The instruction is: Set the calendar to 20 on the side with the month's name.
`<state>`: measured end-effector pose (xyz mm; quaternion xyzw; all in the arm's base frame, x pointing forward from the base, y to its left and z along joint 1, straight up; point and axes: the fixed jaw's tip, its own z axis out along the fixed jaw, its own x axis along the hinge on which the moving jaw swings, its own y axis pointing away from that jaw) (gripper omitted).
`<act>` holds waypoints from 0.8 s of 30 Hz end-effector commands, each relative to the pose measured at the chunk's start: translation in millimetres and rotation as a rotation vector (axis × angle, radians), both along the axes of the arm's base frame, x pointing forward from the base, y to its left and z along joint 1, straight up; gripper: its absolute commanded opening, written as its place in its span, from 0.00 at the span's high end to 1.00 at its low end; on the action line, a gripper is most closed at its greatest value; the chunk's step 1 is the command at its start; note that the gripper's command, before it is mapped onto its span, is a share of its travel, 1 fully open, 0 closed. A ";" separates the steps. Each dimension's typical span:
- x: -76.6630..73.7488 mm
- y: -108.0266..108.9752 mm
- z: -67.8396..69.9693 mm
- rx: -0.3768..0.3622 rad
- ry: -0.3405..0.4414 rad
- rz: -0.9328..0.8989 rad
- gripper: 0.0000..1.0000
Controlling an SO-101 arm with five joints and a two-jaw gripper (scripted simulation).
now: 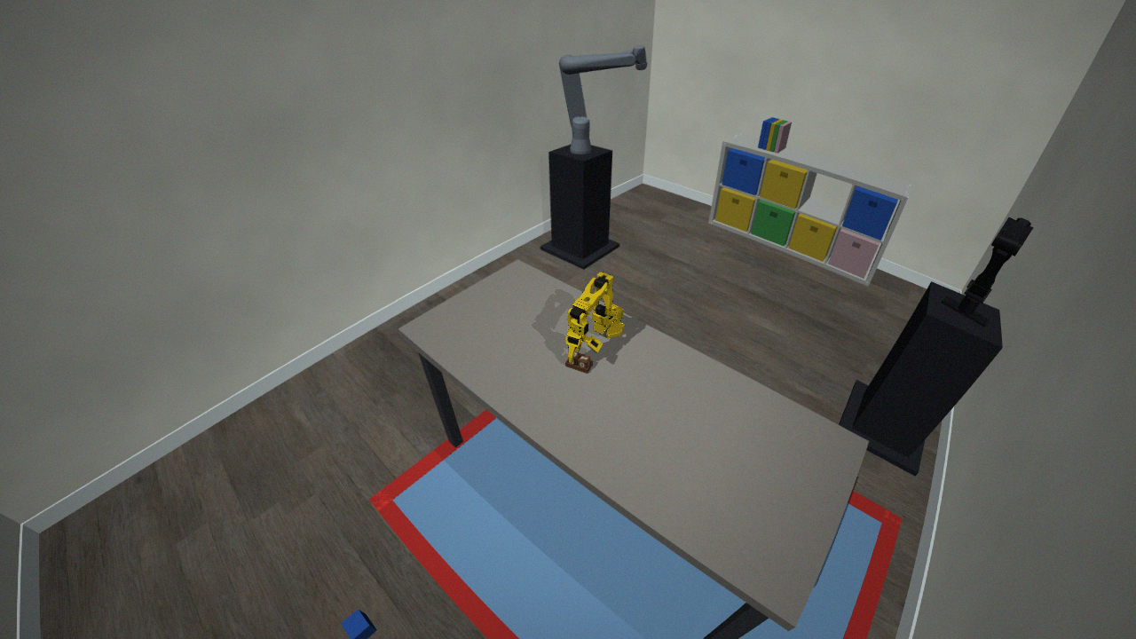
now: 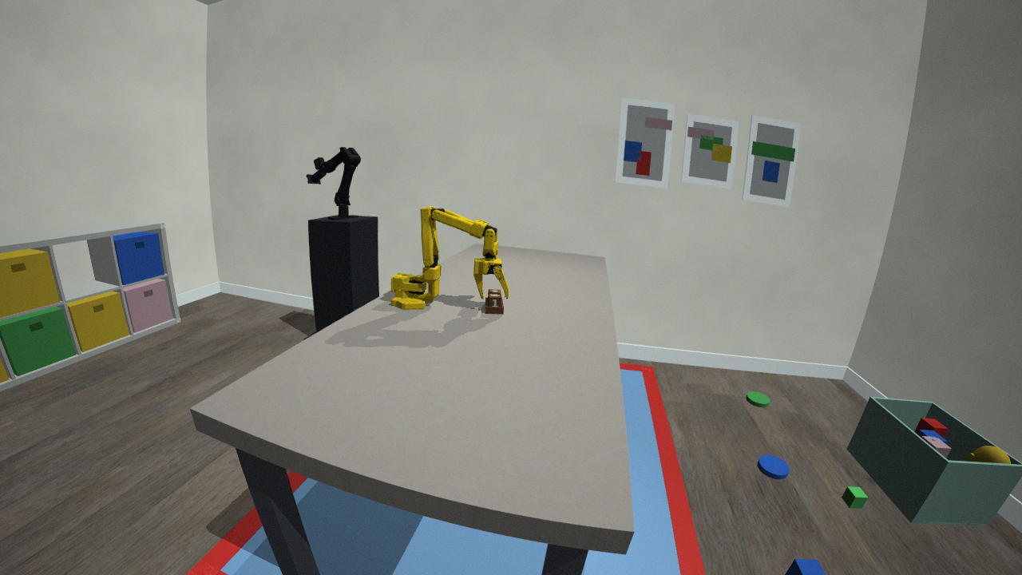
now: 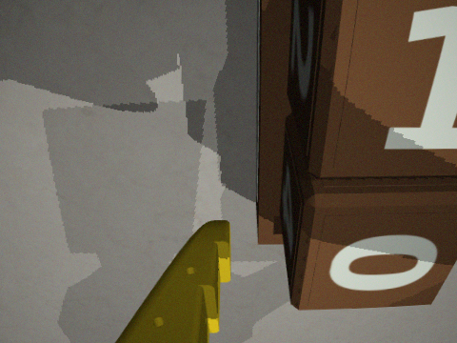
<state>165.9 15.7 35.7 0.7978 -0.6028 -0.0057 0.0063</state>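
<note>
Tray [image 1: 577, 369] [image 2: 494, 311] [image 3: 273, 143] w/ 2 brn cubes [image 1: 584, 361] [image 2: 494, 302] [image 3: 381, 164], end effector [image 1: 584, 356] [image 2: 494, 295] [image 3: 220, 231] part-open, nothing gripped, bin [image 2: 893, 472] w/ toys [image 2: 934, 445]

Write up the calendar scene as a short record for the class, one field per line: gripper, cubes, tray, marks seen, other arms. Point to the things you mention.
gripper: yellow one-moving-jaw gripper [image 1: 585, 355] [image 2: 493, 295], open, above the calendar, holding nothing
cubes: two brown cubes with pale digits, side by side
upper faces, wrist view: a 1 on one cube [image 3: 376, 86], a 0 on the other [image 3: 316, 286]
tray: brown tray [image 2: 494, 311] [image 3: 268, 237] under the cubes, on a grey table [image 1: 674, 429] [image 2: 457, 400]
month name: not readable
other arms: grey arm [image 1: 599, 60], black arm [image 1: 987, 270] [image 2: 347, 176], each on a black pedestal
</note>
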 end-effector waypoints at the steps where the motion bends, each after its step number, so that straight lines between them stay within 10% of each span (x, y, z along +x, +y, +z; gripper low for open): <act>1: 2.9 2.4 -1.4 0.004 -0.025 0.019 0.65; 24: 3.0 2.5 -6.2 0.004 -0.025 0.019 0.66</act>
